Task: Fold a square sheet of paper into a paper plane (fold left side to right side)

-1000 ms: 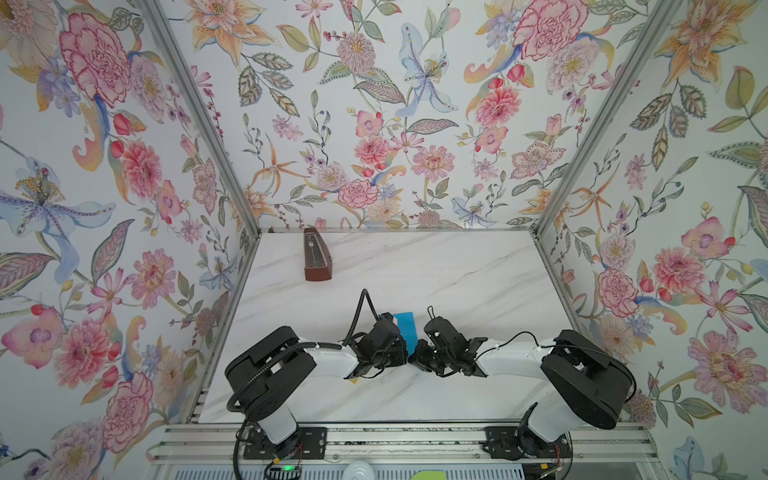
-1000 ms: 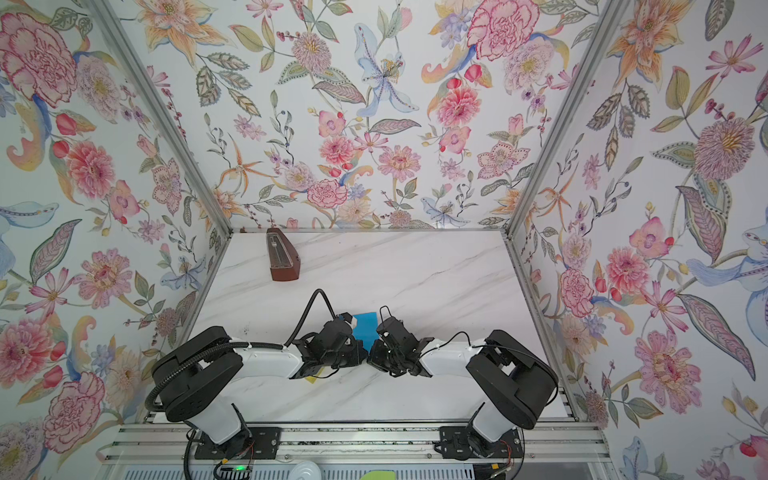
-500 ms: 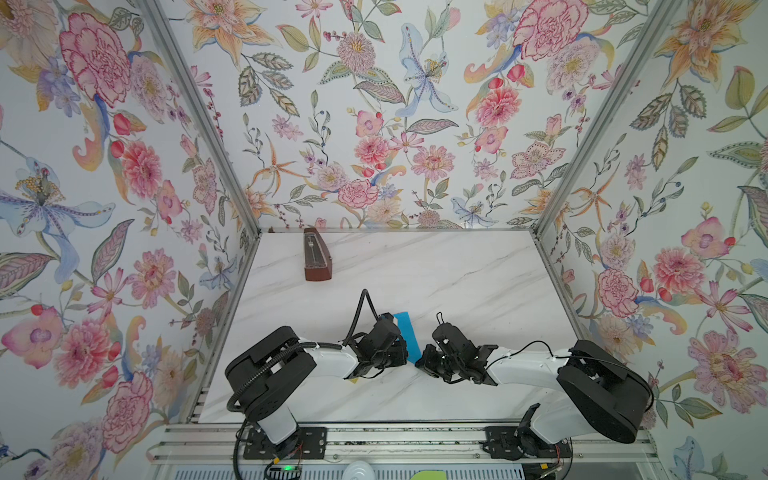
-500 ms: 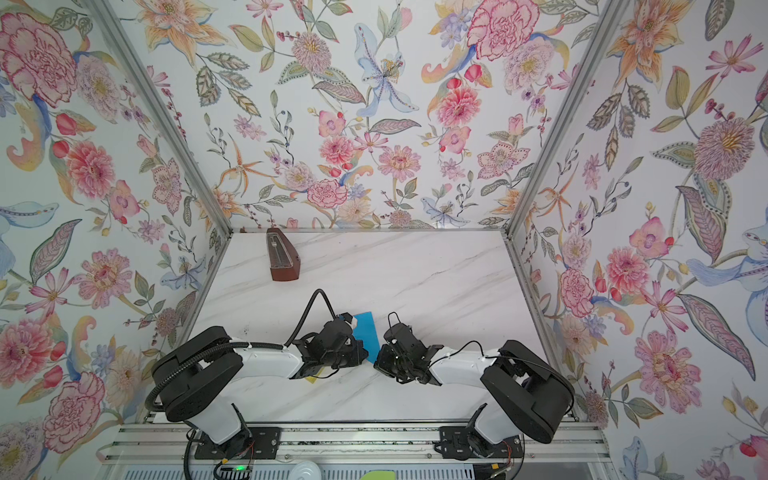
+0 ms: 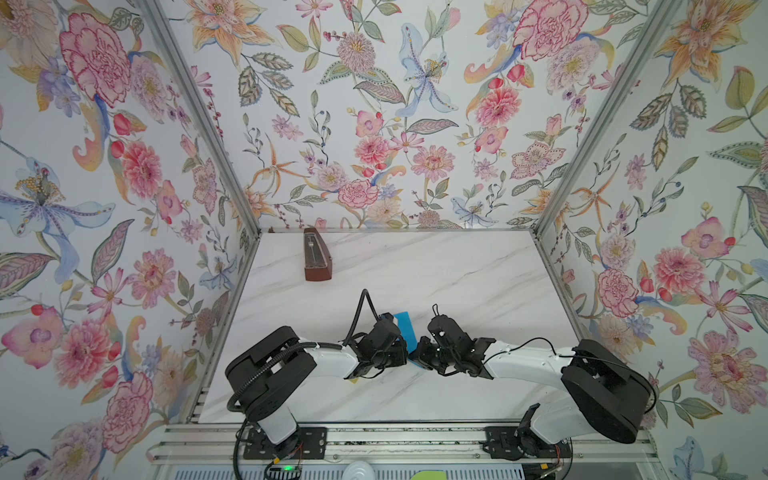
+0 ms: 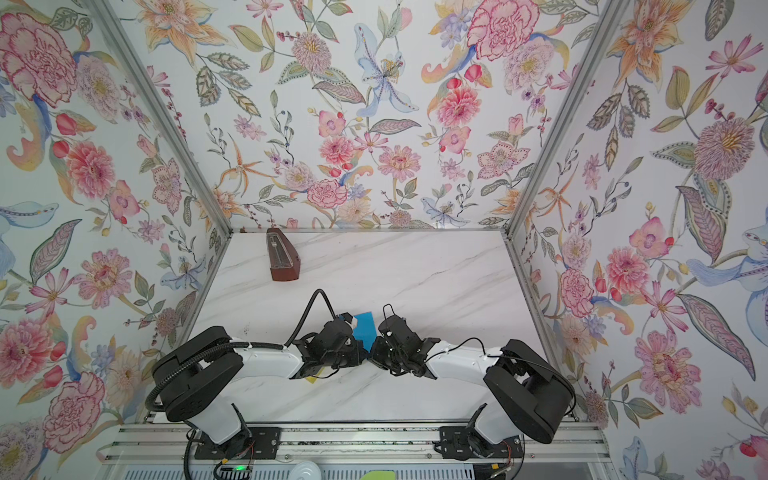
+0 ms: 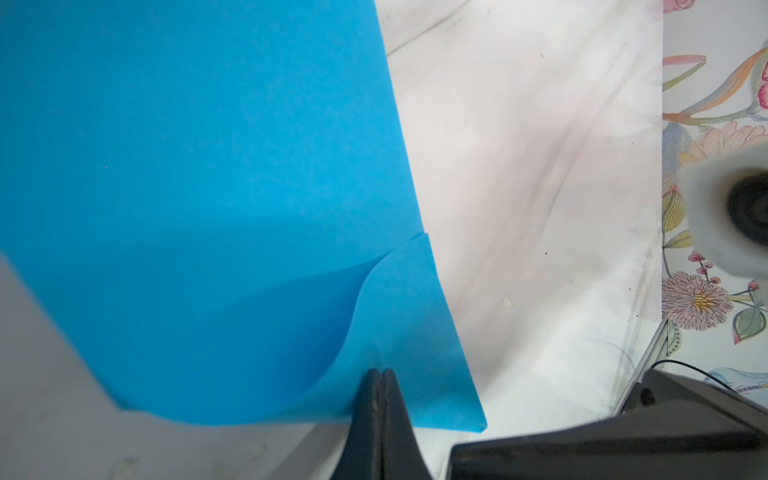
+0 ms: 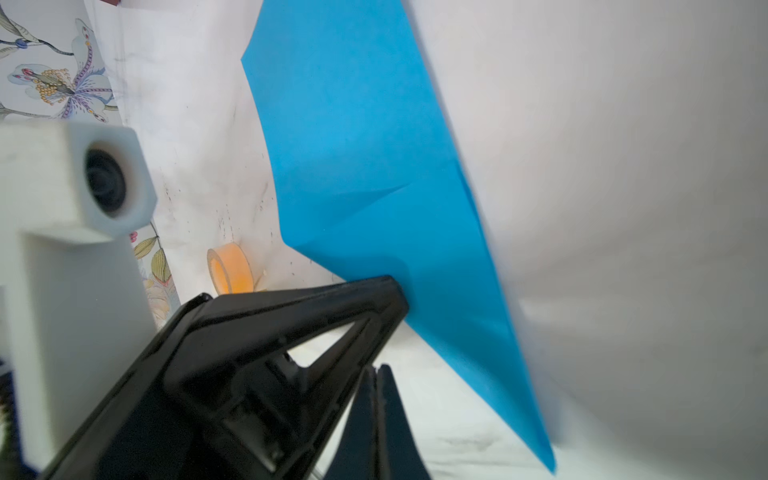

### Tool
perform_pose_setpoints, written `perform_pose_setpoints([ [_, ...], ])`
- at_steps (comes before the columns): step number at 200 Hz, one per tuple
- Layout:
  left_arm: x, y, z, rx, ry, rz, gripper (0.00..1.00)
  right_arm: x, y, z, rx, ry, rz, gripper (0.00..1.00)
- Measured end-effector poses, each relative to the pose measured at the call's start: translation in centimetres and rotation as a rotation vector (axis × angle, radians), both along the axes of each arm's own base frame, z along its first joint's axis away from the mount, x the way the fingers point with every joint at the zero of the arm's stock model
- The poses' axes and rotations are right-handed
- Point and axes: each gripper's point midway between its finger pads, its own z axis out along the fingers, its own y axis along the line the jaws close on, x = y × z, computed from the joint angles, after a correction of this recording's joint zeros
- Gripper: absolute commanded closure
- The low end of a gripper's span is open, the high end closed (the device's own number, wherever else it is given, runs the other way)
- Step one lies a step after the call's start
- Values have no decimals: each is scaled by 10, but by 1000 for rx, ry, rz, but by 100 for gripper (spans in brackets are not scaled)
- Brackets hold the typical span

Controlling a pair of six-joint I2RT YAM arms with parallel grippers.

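The square sheet of paper (image 5: 406, 332) (image 6: 365, 328) is bright blue and lies folded on the white marble table between my two grippers. In the left wrist view its upper layer (image 7: 187, 166) curls up off the lower one. My left gripper (image 7: 381, 372) (image 5: 405, 353) is shut, with its tips pressing on the lower layer near the paper's edge. My right gripper (image 8: 379, 368) (image 5: 422, 355) is also shut and holds nothing. It sits just off the paper (image 8: 365, 166), close beside the left gripper's finger (image 8: 291, 324). No dart-shaped paper plane is in view.
A brown wooden metronome (image 5: 316, 259) (image 6: 282, 259) stands at the back left of the table. An orange tape roll (image 8: 230, 268) lies by the left gripper, on its front side. Floral walls close off three sides, and the arm bases stand on the front rail.
The right arm has shifted slightly, its elbow swinging outward to the right while its gripper stays beside the paper. The left arm has not moved, but the paper has shifted slightly.
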Motion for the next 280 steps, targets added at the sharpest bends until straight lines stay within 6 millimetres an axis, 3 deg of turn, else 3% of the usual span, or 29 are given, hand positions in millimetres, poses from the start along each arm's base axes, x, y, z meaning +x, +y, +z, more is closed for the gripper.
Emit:
perform_pose_setpoints([
  [39,0,0,0,0,0,0,100,-7,-13,-24,-83,56,-10,100],
  [198,0,-2,0,-4,-1,-3,100,-36,-63,-23,-161,75,-71,100],
  [223,0,-2,0,-5,-1,-3,100,-31,-54,-14,-128,68,-65,100],
  [253,0,-2,0,-5,-1,-3,100,-12,-22,4,-57,54,-42,100],
  [280,0,-2,0,-5,-1,-3,100,-1,-6,3,-43,58,-32,100],
])
